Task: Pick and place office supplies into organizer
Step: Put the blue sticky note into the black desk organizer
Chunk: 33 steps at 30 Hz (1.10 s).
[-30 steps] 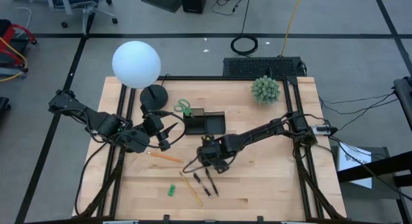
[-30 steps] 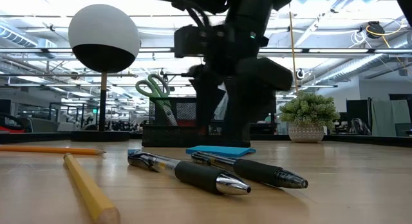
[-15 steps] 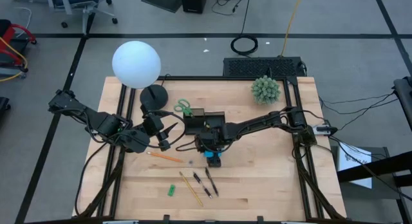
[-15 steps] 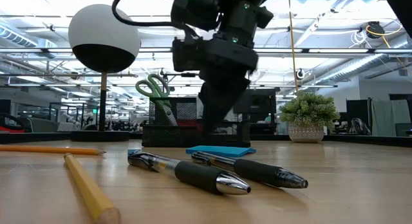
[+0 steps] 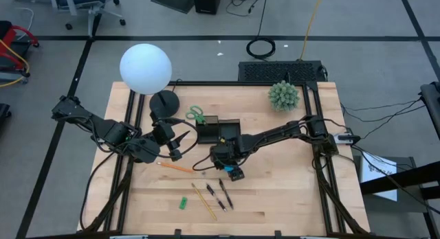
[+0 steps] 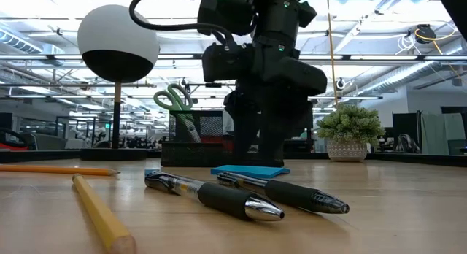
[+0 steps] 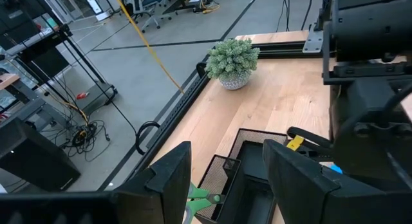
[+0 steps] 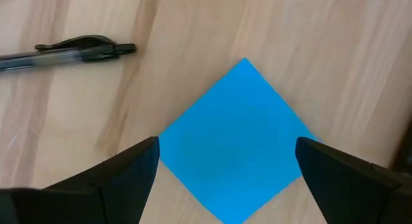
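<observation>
Blue pad: the sticky pad (image 8: 237, 139) lay flat on the wooden table (image 5: 289, 191), just in front of the organizer (image 5: 218, 131), with 1 dark pen (image 8: 67, 49) close beside it.
Right tool: the right tool (image 5: 234, 172) hung directly over the pad, its 2 fingers (image 8: 122, 176) spread wide to either side of it and holding nothing.
Left tool: the left tool (image 5: 177, 148) waited off to the side near the lamp base (image 5: 164, 101), fingers (image 7: 168, 179) apart, empty.
Already stowed: green-handled scissors (image 6: 175, 102) stood upright in the organizer.
Still loose: 2 pens (image 5: 218, 194), an orange pencil (image 5: 175, 167), a yellow pencil (image 5: 203, 201) and a small green piece (image 5: 183, 202) lay on the table.
Risk: the pad was thin and lay corner-on between the fingers, so I judged a close could pinch 2 corners and spin it, or skid it along the smooth wood toward the pen.
Change: half a second before, the right tool sat nearer the organizer; by this moment it had swung out a little and dropped over the pad, while the left arm had not moved.
</observation>
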{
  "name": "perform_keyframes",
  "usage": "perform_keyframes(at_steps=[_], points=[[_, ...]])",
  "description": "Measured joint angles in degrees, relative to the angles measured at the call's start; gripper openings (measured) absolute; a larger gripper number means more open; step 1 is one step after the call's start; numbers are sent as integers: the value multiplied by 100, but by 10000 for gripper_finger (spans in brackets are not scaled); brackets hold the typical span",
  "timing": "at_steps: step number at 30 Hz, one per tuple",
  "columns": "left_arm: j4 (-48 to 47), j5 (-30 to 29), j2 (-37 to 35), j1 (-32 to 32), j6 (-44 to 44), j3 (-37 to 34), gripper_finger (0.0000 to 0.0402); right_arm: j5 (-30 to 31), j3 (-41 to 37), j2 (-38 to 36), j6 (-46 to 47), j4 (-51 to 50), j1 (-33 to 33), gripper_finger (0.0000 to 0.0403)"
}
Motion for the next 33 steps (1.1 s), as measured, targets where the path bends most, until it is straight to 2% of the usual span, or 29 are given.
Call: perform_keyframes(at_steps=[10,18,22,33], points=[[7,0,0,1,0,0,195,-26,-741,-26,-197,646,-156,354],[20,0,0,2,0,0,195,-80,-800,-5,-163,691,-179,339],[20,0,-1,2,-2,0,195,-155,-804,4,-138,694,-181,299],[20,0,0,0,-2,0,195,-163,-812,13,-138,688,-178,147]])
